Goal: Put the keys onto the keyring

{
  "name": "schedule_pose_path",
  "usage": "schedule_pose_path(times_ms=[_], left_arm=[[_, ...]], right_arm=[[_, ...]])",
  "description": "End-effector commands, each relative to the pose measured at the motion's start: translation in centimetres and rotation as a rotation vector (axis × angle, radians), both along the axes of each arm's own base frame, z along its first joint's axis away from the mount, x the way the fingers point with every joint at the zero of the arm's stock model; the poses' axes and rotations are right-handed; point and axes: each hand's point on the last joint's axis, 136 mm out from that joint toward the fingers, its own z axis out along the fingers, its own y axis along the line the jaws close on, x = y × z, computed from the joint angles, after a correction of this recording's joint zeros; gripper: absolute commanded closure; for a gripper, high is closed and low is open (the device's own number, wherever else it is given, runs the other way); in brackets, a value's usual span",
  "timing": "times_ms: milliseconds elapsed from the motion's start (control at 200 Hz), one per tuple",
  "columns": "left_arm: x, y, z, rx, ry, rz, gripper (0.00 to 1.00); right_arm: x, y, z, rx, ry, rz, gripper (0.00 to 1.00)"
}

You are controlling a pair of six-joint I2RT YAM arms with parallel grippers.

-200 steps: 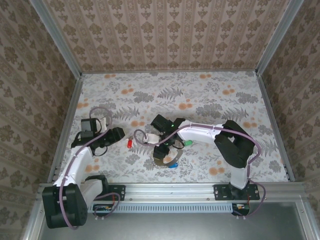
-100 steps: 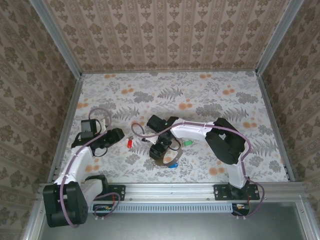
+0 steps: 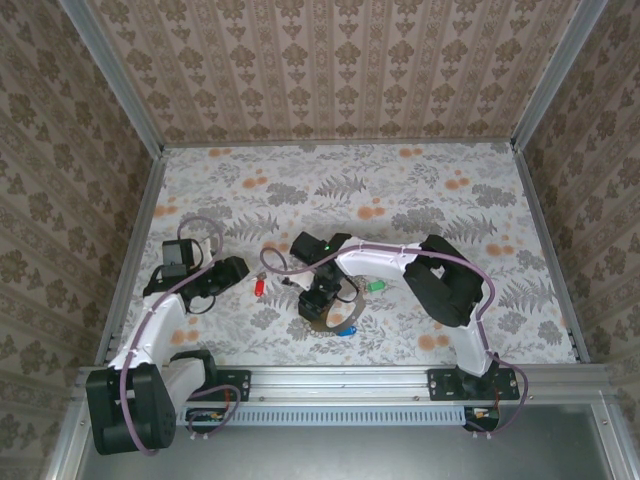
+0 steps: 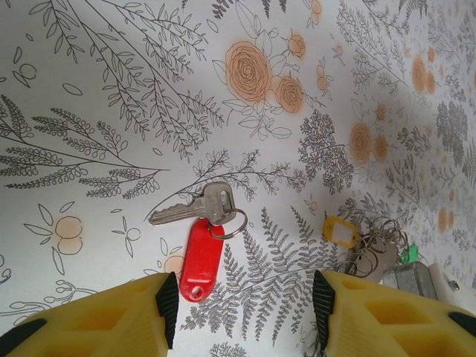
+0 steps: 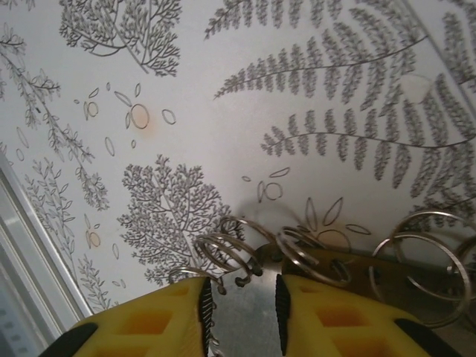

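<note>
Metal loops of the keyring (image 3: pixel 325 318) lie on the table (image 3: pixel 450 190), and the right pincer (image 3: pixel 320 298) stands right on top of them. Its yellow fingers (image 5: pixel 149 327) sit close together but are still open around a flat grey bit of the keyring (image 5: pixel 305 256). The red key (image 3: pixel 259 287) lies left of the keyring, the green key (image 3: pixel 376 286) just right of it, and the blue key (image 3: pixel 347 330) close by its front right side. The left pincer (image 3: pixel 238 268) is further left of the keyring, past the red key, and its fingers stand wide apart. Behind the keyring and to its right there is lots of room up to the walls (image 3: pixel 330 70). In front of the keyring there is a thin strip of table before the metal rail (image 3: pixel 350 375). From above, the right arm hides part of the keyring. Up close, its loops run off the right edge. I cannot tell if any key hangs on it.
</note>
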Motion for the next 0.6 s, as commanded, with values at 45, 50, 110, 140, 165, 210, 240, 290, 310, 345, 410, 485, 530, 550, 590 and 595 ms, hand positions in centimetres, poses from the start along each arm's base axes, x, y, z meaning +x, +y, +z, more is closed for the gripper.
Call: schedule_pose_path(times_ms=[45,50,110,140,165,210,240,290,310,345,410,485,530,550,590,595], left_arm=[[-0.3,-0.3,0.2,-0.022,-0.009,-0.008,0.47],[-0.3,-0.3,0.2,-0.022,-0.009,-0.008,0.47],[-0.3,-0.3,0.2,-0.022,-0.011,-0.009,0.47],[-0.3,-0.3,0.2,-0.023,-0.011,-0.008,0.47],[-0.3,-0.3,0.2,-0.022,-0.008,-0.009,0.47],[-0.3,-0.3,0.2,-0.024,-0.010,-0.009,0.47],[-0.3,-0.4,0.2,-0.024,-0.010,-0.010,0.47],[-0.3,-0.4,0.2,-0.025,-0.010,-0.009,0.47],[-0.3,-0.4,0.2,-0.026,-0.012,-0.009,0.47],[-0.4,-0.4,0.2,-0.026,-0.010,-0.011,0.47],[-0.4,-0.4,0.2,-0.028,-0.013,-0.011,0.47],[-0.4,-0.5,0.2,-0.028,-0.014,-0.012,0.47],[-0.4,-0.5,0.1,-0.025,-0.013,-0.012,0.47],[-0.4,-0.5,0.1,-0.025,-0.014,-0.013,0.47],[-0.5,-0.5,0.1,-0.027,-0.013,-0.015,0.47],[-0.4,-0.5,0.2,-0.027,-0.014,-0.015,0.47]], right_arm=[[-1.3,0.4,0.9,0.028,0.041,0.036,0.70],[-1.3,0.4,1.0,0.030,0.041,0.037,0.70],[-1.5,0.5,1.0,0.040,0.047,0.047,0.70],[-1.6,0.5,1.0,0.038,0.050,0.049,0.70],[-1.6,0.5,0.9,0.037,0.051,0.052,0.70],[-1.7,0.6,0.7,0.032,0.053,0.056,0.69],[-1.6,0.6,0.7,0.028,0.055,0.057,0.68],[-1.7,0.6,0.4,0.019,0.061,0.062,0.66],[-1.7,0.6,0.3,0.019,0.063,0.065,0.65],[-1.6,0.7,0.2,0.018,0.066,0.068,0.65],[-1.4,0.6,0.0,0.006,0.054,0.071,0.63],[-1.0,0.5,-0.2,-0.009,0.023,0.081,0.61],[-0.8,0.7,-0.1,0.002,0.010,0.097,0.61],[-0.8,0.8,-0.1,0.008,0.006,0.107,0.61],[-0.8,0.9,0.0,0.022,-0.001,0.130,0.61],[-0.8,1.0,0.0,0.025,-0.002,0.134,0.61]])
